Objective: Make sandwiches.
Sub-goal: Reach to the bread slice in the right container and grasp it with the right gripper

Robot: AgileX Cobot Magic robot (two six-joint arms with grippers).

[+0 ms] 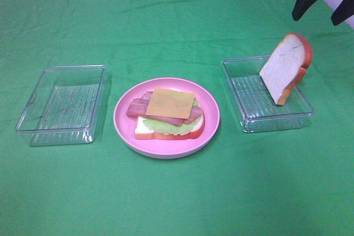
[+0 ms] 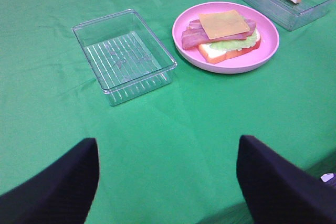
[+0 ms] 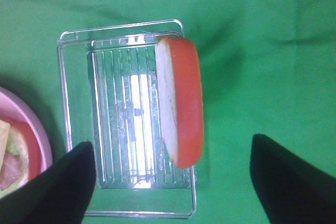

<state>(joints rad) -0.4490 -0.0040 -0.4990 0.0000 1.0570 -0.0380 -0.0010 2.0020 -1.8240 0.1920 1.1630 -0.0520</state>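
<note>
The round pink plate on the green cloth carries an open sandwich: a white bread slice with orange-red crust, green lettuce leaf, pink-red bacon strips and a yellow-orange cheese square on top. A second bread slice leans tilted inside the clear plastic tray right of the plate. Another clear tray lies left of the plate. The right gripper hangs above the leaning slice, fingers apart, holding nothing. The left gripper is also spread, empty.

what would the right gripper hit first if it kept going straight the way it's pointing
Probably the bread slice leaning on edge in the clear tray: it lies between the open fingers of the right gripper, nearer than the tray. How far below cannot be told.
</note>
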